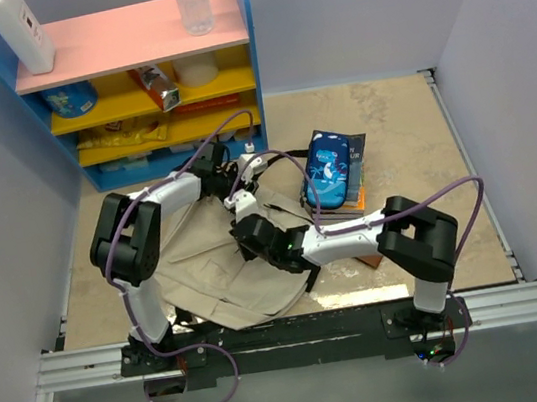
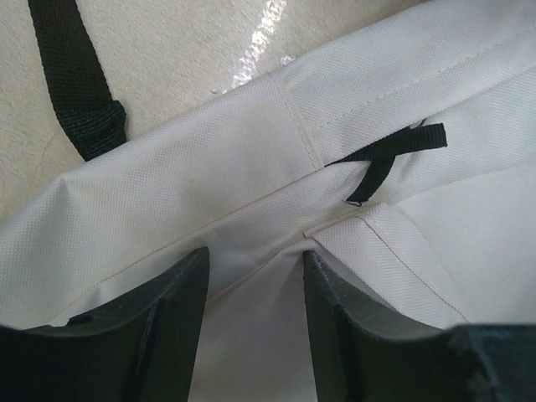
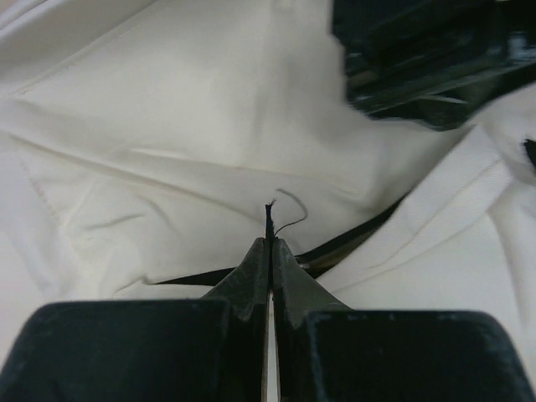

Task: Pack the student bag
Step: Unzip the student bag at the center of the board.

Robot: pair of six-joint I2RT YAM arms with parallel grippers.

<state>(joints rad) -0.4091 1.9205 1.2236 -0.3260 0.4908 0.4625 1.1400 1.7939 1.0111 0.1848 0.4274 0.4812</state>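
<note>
Pinching half-hidden tab (image 3: 269, 219): right claw (image 3: 270, 244).

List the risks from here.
The right gripper pinches only the tip of a thin black tab; it may slip out under a pull.
The left gripper is open astride a bag fold, unclamped; the bag may drag along rather than open.

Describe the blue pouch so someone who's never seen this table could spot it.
Start at the big beige student bag spread mid-table. Just beyond its right edge lies a small stack of books, and the pouch rests on top: the only bright blue, patterned item on the tabletop.
</note>
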